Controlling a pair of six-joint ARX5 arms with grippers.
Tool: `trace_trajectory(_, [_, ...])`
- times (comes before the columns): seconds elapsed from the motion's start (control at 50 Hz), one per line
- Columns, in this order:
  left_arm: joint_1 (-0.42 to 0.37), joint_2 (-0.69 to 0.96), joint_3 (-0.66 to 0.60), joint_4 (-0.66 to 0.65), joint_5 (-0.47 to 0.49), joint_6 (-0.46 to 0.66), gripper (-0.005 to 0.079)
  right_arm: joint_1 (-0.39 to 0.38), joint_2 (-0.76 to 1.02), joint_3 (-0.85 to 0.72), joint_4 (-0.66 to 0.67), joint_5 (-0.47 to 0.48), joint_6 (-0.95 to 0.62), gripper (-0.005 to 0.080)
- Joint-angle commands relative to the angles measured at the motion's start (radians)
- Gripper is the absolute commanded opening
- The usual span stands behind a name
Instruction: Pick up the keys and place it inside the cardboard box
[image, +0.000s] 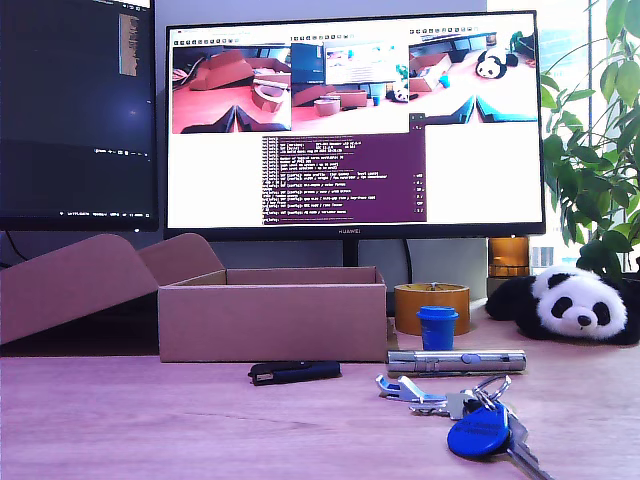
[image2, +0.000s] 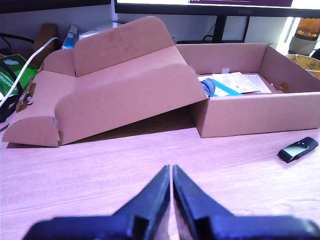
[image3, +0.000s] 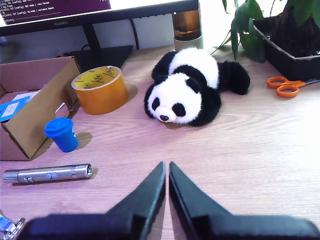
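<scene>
Near the front edge of the wooden desk (image: 150, 420), toward the exterior view's right: the keys (image: 470, 410), one bunch, lying flat with ring, round blue fob, silver opener piece and key blades splayed out. Well apart from the cardboard box (image: 272, 322), which sits open farther back toward the middle, flap lid folded out to the exterior view's left, papers already inside. Between keys and box: one silver torch (image: 456, 360), one small black stick gadget (image: 294, 373). Beside the box: one small blue cup (image: 437, 327), one tan tape roll (image: 432, 305), one plush panda (image: 572, 305); one pair of orange scissors (image3: 286, 85) by the plant pot in the second wrist view. First gripper (image2: 171, 172): jaws nearly touching, holding nothing, pointed at the box flap. Second gripper (image3: 166, 169): likewise pressed almost together, empty, with only a sliver of the keys' metal at the frame's corner. Handling, as a judgement: probably light but loose and jointed, rigid hard metal parts likely to swing and slip once lifted; low profile against the wood, so awkward to get under. Best hold likely across the thicker blue fob or the cluster at the ring, not a single thin blade. Wide open box, an easy drop.
</scene>
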Motion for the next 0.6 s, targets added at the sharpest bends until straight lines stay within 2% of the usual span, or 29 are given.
trace_trajectory(0.0, [0.0,-0.01,-0.018,0.005,0.008,-0.016,-0.0021,-0.001,-0.006,0.003,0.002,-0.002,0.001,-0.0012])
trace_trajectory(0.24, [0.0,-0.01,-0.018,0.008,0.008,-0.016,-0.0021,-0.001,-0.006,0.003,0.002,-0.002,0.001,-0.0012])
trace_trajectory(0.32, [0.0,-0.01,-0.018,0.023,0.023,-0.021,-0.0021,0.0,-0.006,0.003,0.007,-0.025,0.048,-0.0012])
trace_trajectory(0.38, [0.0,-0.01,-0.018,0.051,0.056,-0.035,-0.0021,0.0,-0.006,0.003,0.025,-0.048,0.072,-0.0012])
trace_trajectory(0.44, [-0.001,-0.01,-0.018,0.089,0.108,-0.035,-0.0021,0.0,-0.006,0.005,0.042,-0.087,0.167,-0.0012])
trace_trajectory(0.58, [-0.005,-0.01,-0.018,0.175,0.257,-0.056,-0.0021,0.0,-0.006,0.028,0.043,-0.154,0.227,-0.0012])
